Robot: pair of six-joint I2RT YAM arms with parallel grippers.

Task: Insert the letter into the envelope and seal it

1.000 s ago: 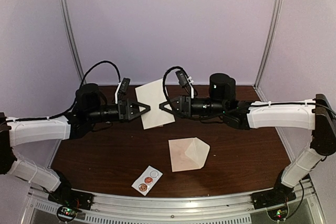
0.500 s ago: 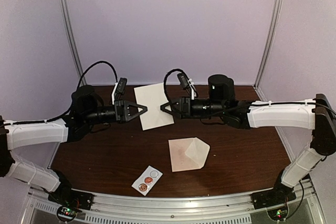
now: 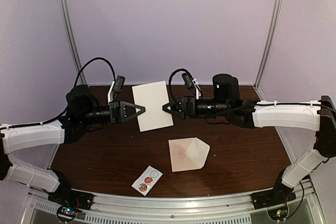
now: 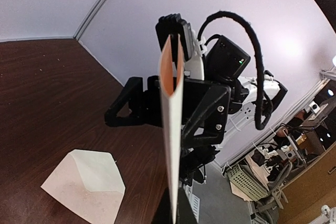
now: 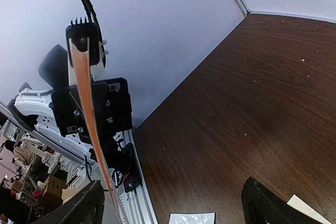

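The dark wooden surface carries only small paper items. Above it, the left arm reaches in from 9 o'clock and the right arm from 3 o'clock, meeting at the cream letter, which is held upright in the air.

The left jaws are clenched on the letter's edge. The right jaws are spread wide, and the sheet passes close to one finger without being gripped.

The envelope lies flat at 5 o'clock from the letter. Its flap looks open and points toward 3 o'clock. A sticker strip lies at 8 o'clock from the envelope.

With only one edge pinched, the sheet could droop or twist. If the right jaws close off-line, they may crease it or miss it. Nothing pins the envelope, so it could slide when the letter pushes against it.
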